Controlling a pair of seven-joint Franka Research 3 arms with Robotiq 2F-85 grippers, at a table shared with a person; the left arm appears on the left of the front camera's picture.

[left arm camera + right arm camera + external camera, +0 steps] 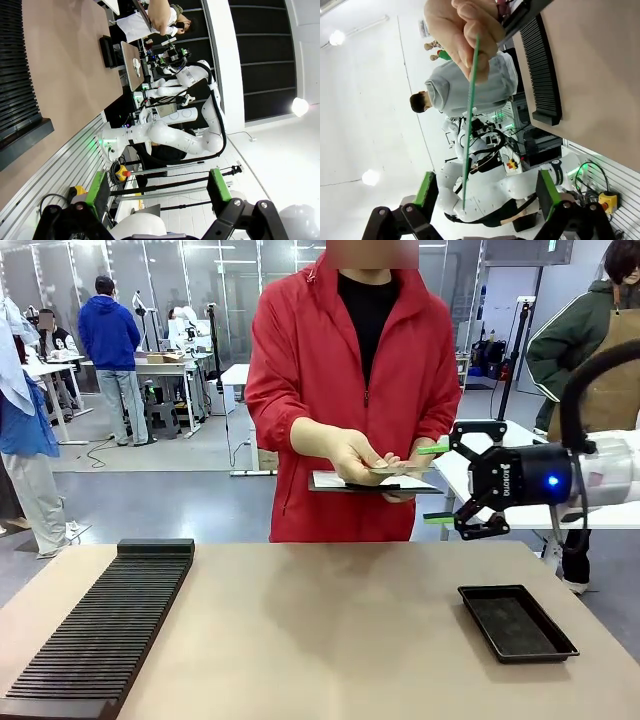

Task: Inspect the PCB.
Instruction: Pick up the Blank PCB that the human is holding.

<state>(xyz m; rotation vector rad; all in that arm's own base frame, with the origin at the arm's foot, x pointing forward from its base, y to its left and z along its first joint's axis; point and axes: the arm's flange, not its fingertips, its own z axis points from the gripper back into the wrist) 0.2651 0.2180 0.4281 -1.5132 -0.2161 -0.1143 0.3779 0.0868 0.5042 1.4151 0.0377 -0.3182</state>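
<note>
Right wrist view: PCB (470, 130) edge-on, pinched in person's hand (462, 35), just ahead of my spread right jaws, centred. Looks thin, light, stiff, fragile, so take it by bare edges; left jaws spread, empty.

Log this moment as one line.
PCB: in person's hand, not gripped | right tool: open, facing PCB | left tool: open, empty

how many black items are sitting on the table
2: a long ribbed black rack on the left side of the beige table, and a shallow rectangular black tray near its right edge. Nothing seems hidden.
</note>
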